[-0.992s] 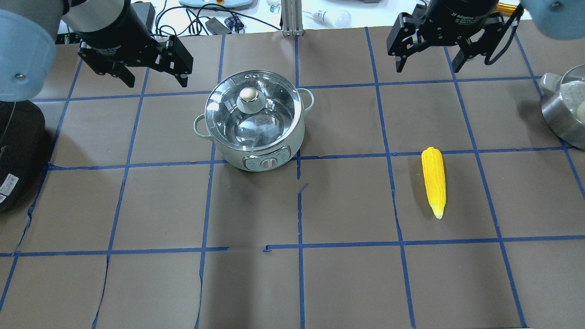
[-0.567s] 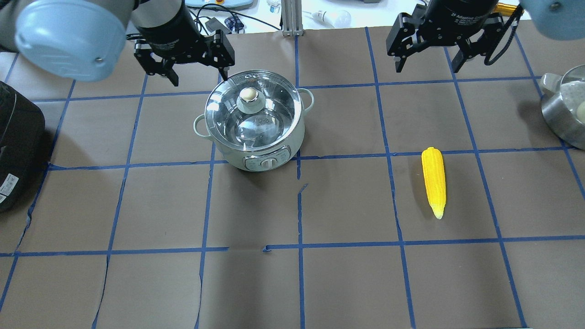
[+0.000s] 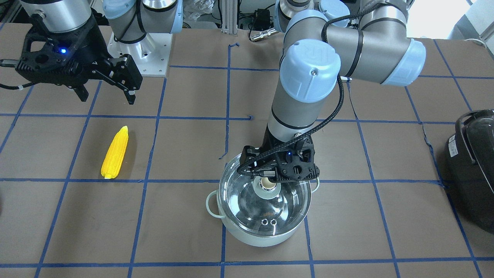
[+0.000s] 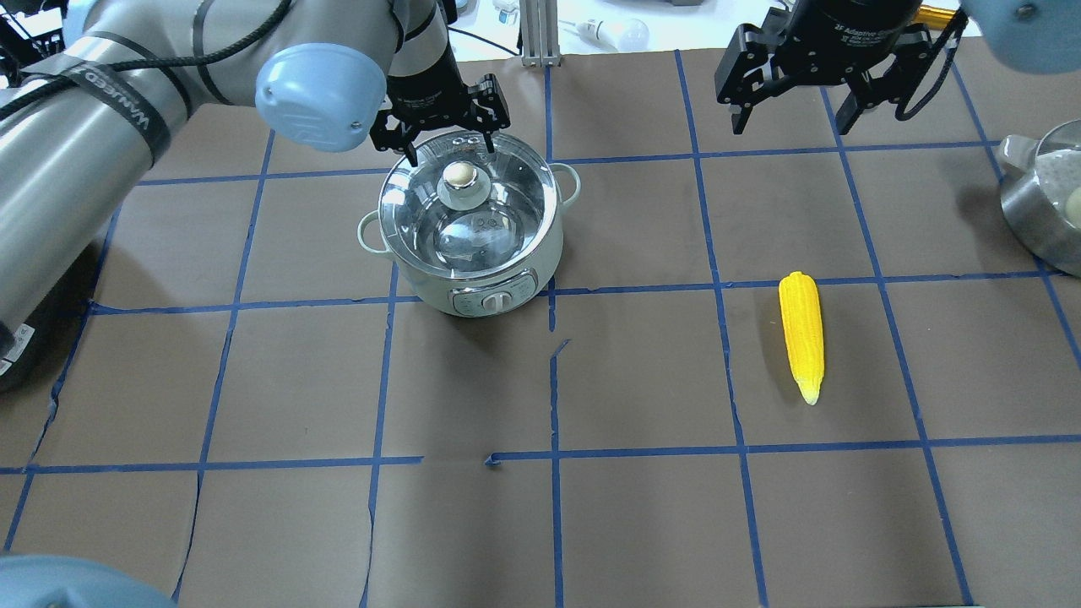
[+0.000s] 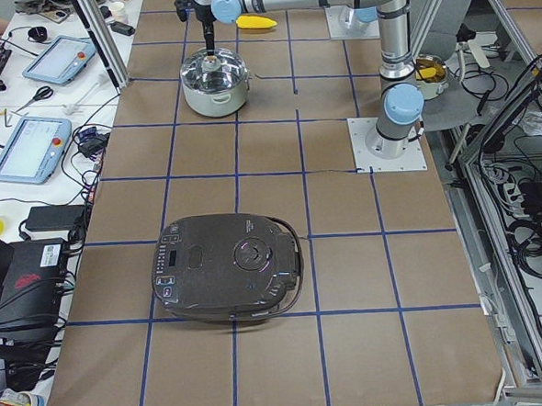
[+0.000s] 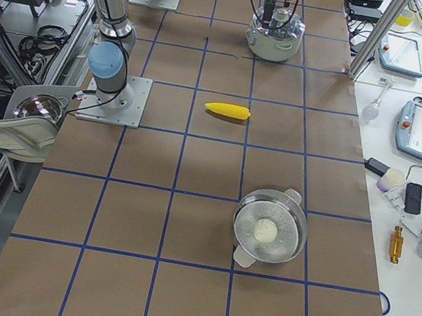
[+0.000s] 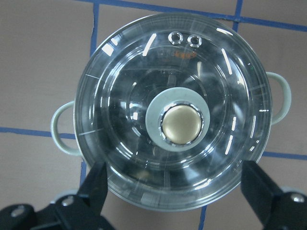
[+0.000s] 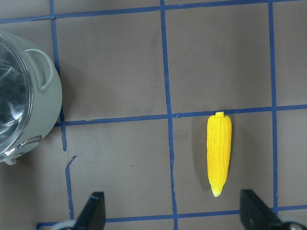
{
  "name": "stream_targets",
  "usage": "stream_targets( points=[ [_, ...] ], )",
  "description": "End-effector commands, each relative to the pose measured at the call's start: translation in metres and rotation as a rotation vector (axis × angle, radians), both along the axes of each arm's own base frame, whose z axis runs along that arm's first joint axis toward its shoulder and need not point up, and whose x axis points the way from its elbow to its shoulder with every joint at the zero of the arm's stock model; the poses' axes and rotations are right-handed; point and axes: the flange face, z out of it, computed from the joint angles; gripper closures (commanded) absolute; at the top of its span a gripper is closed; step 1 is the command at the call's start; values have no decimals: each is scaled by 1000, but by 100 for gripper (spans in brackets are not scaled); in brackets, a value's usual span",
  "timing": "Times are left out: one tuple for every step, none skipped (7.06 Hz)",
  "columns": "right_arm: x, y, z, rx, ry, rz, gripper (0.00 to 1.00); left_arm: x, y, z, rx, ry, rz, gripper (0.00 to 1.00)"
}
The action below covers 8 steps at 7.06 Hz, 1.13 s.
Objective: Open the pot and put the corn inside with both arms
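The mint-green pot (image 4: 498,291) stands left of centre with its glass lid (image 4: 498,211) on and the knob (image 4: 460,176) on top. My left gripper (image 4: 450,152) is open and empty, hanging just above the lid by the knob (image 3: 267,184). The left wrist view looks straight down on the knob (image 7: 181,124), with the fingers (image 7: 96,184) wide on either side. The yellow corn (image 4: 802,333) lies flat on the table to the right, tip towards the front. My right gripper (image 4: 790,118) is open and empty, high behind the corn (image 8: 218,153).
A large black appliance (image 3: 472,166) sits at the table's left end, also in the exterior left view (image 5: 229,270). A steel pot (image 4: 1047,203) with a pale round thing inside stands at the far right edge. Blue tape lines grid the brown table.
My left arm has swung right from the table's far-left corner to above the pot lid, gripper still open. The right arm, pot and corn have not moved.
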Motion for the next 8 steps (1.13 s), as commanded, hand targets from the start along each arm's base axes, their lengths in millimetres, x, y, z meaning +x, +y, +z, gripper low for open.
stream_targets(
  points=[
    [0,1,1,-2,3,0,0,-1,-10,-26,7,-30,-20,4],
    [0,1,1,-2,2,0,0,-2,-10,-28,10,-36,-21,11],
    [0,1,1,-2,2,0,0,-2,-9,-31,21,-38,-22,10],
    [-2,1,2,4,9,-4,0,0,-7,-34,32,-42,-18,8],
    [-1,2,3,3,5,-2,0,0,-7,-35,36,-42,-18,9],
    [-1,1,2,4,5,-2,0,0,-7,-35,36,-42,-18,9],
    [-1,2,2,4,6,-2,0,0,-7,-36,36,-42,-18,10],
    [-1,2,2,4,9,-2,0,-1,-6,-36,36,-42,-16,11]
  ],
)
